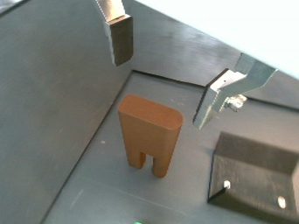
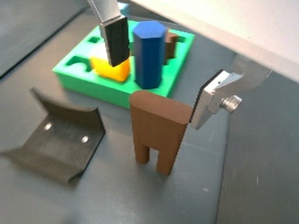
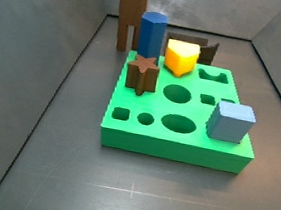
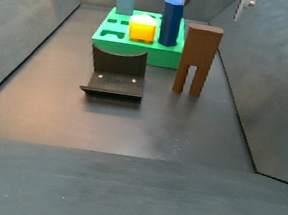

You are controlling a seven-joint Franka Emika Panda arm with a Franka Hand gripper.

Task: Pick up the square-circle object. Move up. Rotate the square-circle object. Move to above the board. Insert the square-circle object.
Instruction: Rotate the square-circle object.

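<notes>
The claw (image 2: 163,63) hangs open above the block (image 2: 159,131), which stands upright on the bench (image 2: 246,184), directly below, between the fingers (image 2: 115,39).

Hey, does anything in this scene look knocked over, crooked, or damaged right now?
Nothing stands out. The square-circle object stands upright on the floor beside the board, whose pieces sit upright in it. The end effector hangs open above the object, not touching it. The fixture sits flat.
</notes>
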